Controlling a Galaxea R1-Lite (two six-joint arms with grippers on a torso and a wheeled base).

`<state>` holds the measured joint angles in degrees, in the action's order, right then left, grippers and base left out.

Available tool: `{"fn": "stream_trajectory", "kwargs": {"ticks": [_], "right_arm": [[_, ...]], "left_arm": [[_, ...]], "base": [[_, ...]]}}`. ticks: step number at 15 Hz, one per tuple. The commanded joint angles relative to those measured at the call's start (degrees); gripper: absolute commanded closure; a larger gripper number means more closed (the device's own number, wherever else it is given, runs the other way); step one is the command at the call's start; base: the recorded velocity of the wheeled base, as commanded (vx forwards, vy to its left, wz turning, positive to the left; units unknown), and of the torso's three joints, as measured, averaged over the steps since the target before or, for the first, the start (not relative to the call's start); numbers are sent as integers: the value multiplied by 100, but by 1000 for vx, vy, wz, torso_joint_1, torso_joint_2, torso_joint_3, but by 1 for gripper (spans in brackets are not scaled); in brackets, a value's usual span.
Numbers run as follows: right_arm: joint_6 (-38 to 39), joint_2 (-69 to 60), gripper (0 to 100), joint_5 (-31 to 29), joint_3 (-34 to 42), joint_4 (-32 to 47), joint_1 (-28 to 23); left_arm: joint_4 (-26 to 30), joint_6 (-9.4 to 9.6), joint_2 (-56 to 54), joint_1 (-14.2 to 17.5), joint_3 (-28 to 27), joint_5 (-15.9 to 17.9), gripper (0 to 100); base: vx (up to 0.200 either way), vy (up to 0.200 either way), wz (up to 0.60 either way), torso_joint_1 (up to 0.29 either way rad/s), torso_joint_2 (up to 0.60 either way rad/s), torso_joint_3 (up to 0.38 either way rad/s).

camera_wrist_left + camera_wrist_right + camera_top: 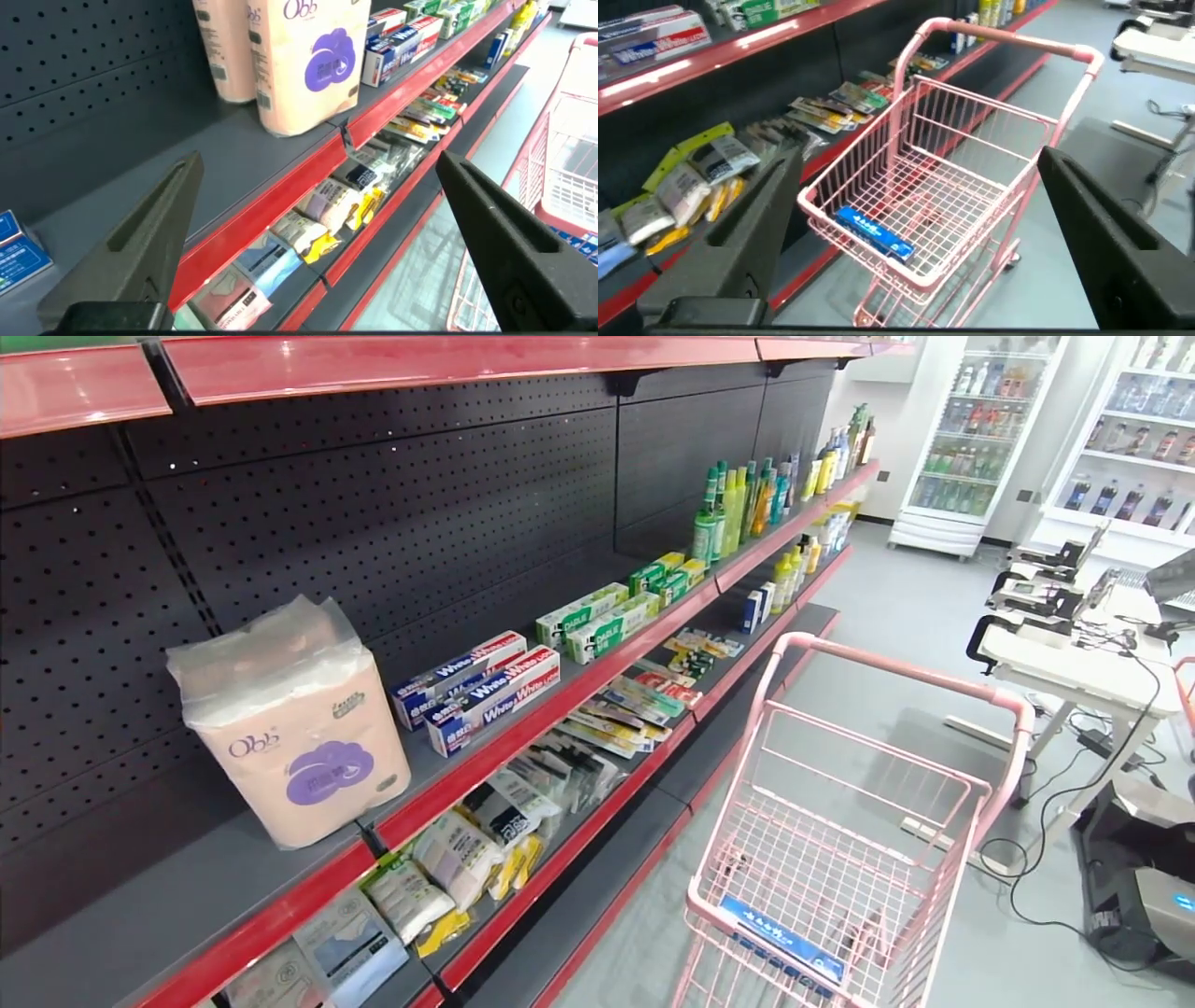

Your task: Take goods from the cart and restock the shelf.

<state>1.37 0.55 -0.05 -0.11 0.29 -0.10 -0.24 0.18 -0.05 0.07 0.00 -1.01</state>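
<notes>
A pink wire shopping cart (904,674) stands in the aisle beside the red-edged shelf (523,733); I see no goods in its basket, just a blue label on its front. A pack of tissue rolls (291,728) stands upright on the grey shelf board. My left gripper (322,247) is open and holds nothing, hovering before the shelf edge, with the tissue pack (308,65) beyond it. Over the cart (1008,39) my right gripper (924,243) hangs open, nothing between its fingers (738,233).
Toothpaste boxes (485,686) and green boxes (597,616) lie further along the shelf, bottles (738,509) beyond. Packets (457,859) fill the lower shelf. A white desk with cables (1083,672) stands right of the cart. Bare shelf board lies left of the tissue pack.
</notes>
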Motion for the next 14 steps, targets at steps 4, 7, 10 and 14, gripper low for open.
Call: {"fn": "stream_trajectory", "kwargs": {"ticks": [4,7,10,14], "right_arm": [[-216,51,0,-127,-15,-3,-43],[197,1975,0,-74,-1852,50,168],[1129,4392,0,444,-3557,314,467],[-295,8391,0,1323,-3645,-838,405]], "left_arm": [[-2,-9,5,1,0,-4,0],[-2,-18,5,1,0,-4,0],[-2,-18,5,1,0,-4,0],[-2,-18,5,1,0,-4,0]], "base": [[0,0,0,0,0,0],[0,0,0,0,0,0],[0,0,0,0,0,0],[0,0,0,0,0,0]]}}
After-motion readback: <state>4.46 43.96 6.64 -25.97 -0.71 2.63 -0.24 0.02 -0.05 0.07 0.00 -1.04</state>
